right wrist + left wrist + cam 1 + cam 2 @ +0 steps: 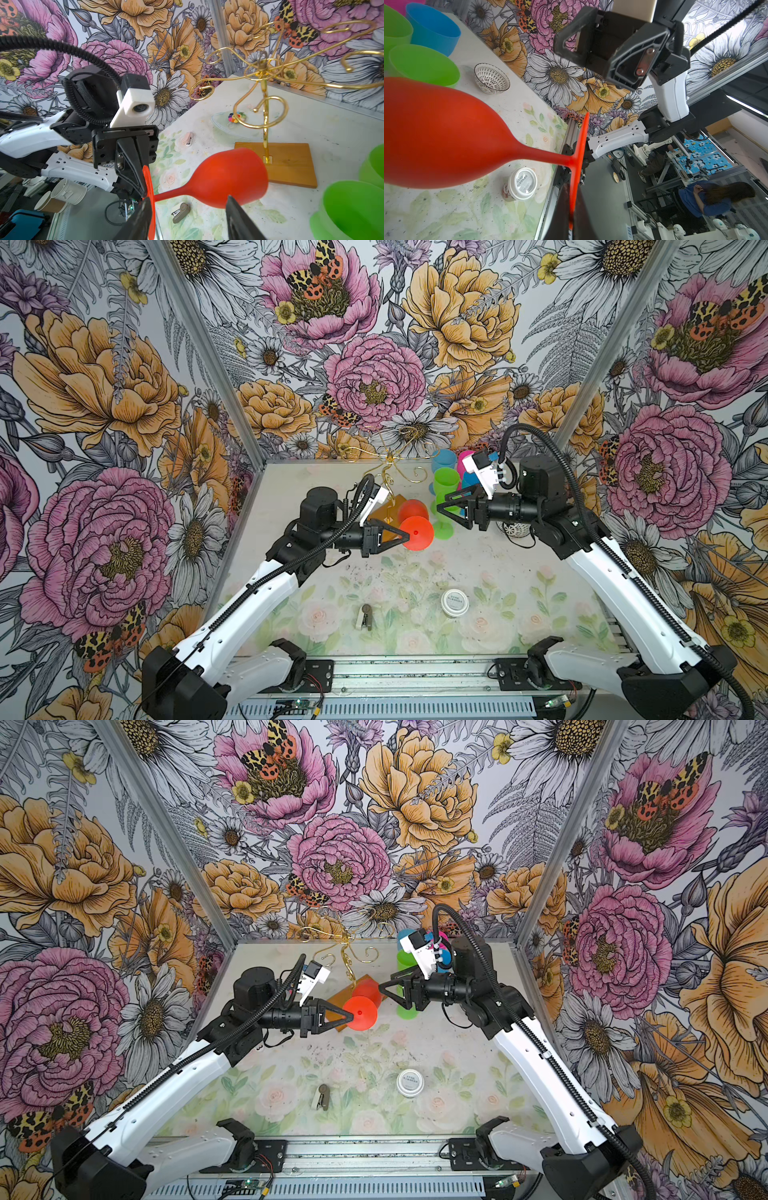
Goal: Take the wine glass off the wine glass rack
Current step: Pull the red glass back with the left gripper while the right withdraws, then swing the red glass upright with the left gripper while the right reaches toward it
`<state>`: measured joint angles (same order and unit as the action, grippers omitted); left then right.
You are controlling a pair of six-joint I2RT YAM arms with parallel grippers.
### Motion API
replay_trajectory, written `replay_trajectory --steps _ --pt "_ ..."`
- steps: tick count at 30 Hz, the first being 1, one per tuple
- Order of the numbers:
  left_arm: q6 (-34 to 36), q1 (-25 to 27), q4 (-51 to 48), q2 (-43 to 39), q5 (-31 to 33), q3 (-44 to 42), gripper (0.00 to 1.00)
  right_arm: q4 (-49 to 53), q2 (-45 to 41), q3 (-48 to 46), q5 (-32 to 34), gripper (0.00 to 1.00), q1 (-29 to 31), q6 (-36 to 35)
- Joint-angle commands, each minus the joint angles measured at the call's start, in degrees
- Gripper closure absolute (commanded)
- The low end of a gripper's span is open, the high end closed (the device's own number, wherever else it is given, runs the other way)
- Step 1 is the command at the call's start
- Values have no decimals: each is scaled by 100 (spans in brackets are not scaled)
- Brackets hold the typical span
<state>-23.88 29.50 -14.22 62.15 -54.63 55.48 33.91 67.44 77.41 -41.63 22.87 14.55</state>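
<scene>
The red wine glass (417, 533) (360, 1013) lies on its side in the air, off the rack, in front of the rack's wooden base (384, 519). My left gripper (409, 533) (572, 193) is shut on the edge of the glass's flat foot. The bowl (446, 135) (228, 176) points away from it. The gold wire wine glass rack (390, 460) (345, 936) (264, 68) stands behind with bare arms. My right gripper (438, 506) (381, 986) (187, 199) is open just right of the glass, holding nothing.
Green (446, 485), blue (442, 458) and pink (465, 458) glasses stand at the back right, close behind my right gripper. A patterned white bowl (515, 529) sits under the right arm. A white-lidded cup (455, 602) and a small clip (365, 616) lie near the front.
</scene>
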Motion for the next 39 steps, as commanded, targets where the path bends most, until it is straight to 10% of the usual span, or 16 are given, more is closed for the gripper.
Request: replay_trajectory --steps 1,19,39 --pt "833 125 -577 -256 561 75 100 -86 -26 -97 599 39 -215 424" --pt "4189 1507 -1298 -1736 2659 -913 100 54 975 160 722 34 -488 1716" --pt "7511 3291 -723 -1434 6904 -1653 100 1128 1657 939 412 38 -52 1062"
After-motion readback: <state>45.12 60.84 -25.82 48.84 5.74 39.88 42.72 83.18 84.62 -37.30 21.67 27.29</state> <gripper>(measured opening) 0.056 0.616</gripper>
